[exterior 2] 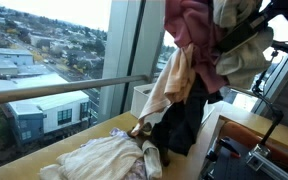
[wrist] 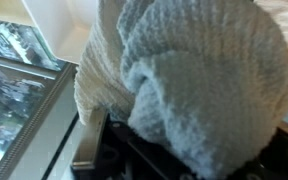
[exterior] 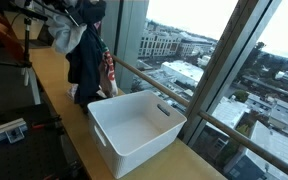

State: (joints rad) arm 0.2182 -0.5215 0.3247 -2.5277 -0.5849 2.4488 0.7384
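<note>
Already hoisted clothes bundle [exterior: 84,55] high, tails dangling down to counter [exterior: 49,78], gripper [exterior: 84,14] clamped tight on its top. Left white bin [exterior: 144,145] just beside, nothing in it; left 2nd pile [exterior 2: 109,158] lying on the wood. Showed soft knit, limp drape vs. rigid smooth plastic, rect. w/ rounded corners.

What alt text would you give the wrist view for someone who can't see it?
A bunched pale blue knitted cloth fills most of the frame, with a cream knitted cloth beside it, both above the dark gripper at the bottom. A window at left shows city buildings.
</note>
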